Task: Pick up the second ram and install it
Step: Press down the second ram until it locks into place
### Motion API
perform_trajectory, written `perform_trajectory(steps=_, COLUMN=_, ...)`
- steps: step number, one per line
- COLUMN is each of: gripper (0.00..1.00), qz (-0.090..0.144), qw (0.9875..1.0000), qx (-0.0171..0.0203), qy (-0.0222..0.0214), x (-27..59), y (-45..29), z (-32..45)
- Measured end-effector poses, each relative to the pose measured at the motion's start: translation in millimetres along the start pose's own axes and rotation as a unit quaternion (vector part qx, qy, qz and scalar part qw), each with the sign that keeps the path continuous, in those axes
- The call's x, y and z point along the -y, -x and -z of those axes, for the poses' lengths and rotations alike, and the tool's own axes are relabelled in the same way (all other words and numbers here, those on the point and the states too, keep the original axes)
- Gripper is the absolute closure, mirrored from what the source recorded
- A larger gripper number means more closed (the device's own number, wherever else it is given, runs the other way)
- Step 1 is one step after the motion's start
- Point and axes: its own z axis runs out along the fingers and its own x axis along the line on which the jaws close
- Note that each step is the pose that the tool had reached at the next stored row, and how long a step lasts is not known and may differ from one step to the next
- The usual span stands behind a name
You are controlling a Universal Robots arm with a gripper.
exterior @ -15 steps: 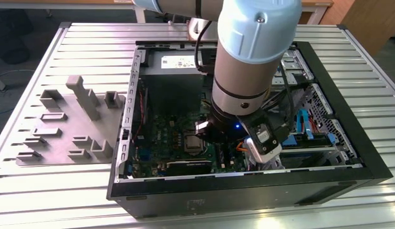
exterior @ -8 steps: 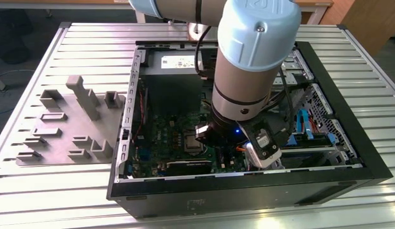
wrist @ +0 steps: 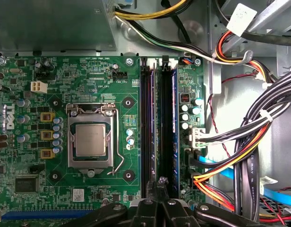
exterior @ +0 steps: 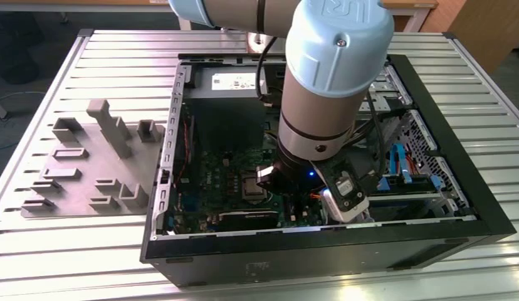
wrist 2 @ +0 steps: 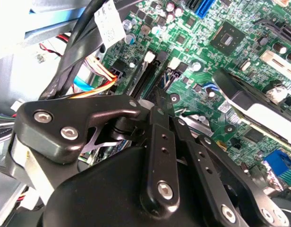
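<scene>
Second ram (wrist: 173,127) sat upright in a memory slot on the green motherboard (wrist: 89,189), beside the processor socket (wrist: 90,140).
My gripper (wrist: 159,182) hovered just above the near end of the slots, fingers (wrist 2: 159,137) pressed together and grasping nothing, inside the open computer case (exterior: 460,213) on the slatted table (exterior: 42,244); grey fixture blocks (exterior: 92,163) lay well apart.

Open computer case (exterior: 460,207), grey fixture block (exterior: 84,169)
</scene>
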Motion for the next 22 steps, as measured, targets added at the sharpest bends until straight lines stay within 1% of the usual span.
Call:
perform_trajectory(steps=5, gripper=0.89, qz=0.000, qw=1.0000, qx=0.0000, qy=-0.0002, x=0.4, y=-0.1, z=-2.6)
perform_trajectory(steps=10, gripper=0.89, qz=0.000, qw=1.0000, qx=0.0001, qy=0.0003, x=0.4, y=-0.1, z=-3.3)
perform_trajectory(steps=12, gripper=0.89, qz=0.000, qw=1.0000, qx=0.0002, qy=0.0000, x=0.7, y=-0.2, z=-4.9)
perform_trajectory(steps=16, gripper=0.89, qz=0.000, qw=1.0000, qx=0.0003, qy=0.0003, x=0.6, y=-0.2, z=-5.4)
perform_trajectory(steps=19, gripper=0.89, qz=0.000, qw=1.0000, qx=0.0003, qy=0.0004, x=0.6, y=-0.1, z=-5.0)
perform_trajectory(steps=21, gripper=0.89, qz=0.000, qw=1.0000, qx=0.0007, qy=0.0016, x=0.2, y=0.0, z=-2.8)
perform_trajectory(steps=22, gripper=0.89, qz=0.000, qw=1.0000, qx=0.0005, qy=0.0013, x=0.1, y=0.1, z=-0.5)
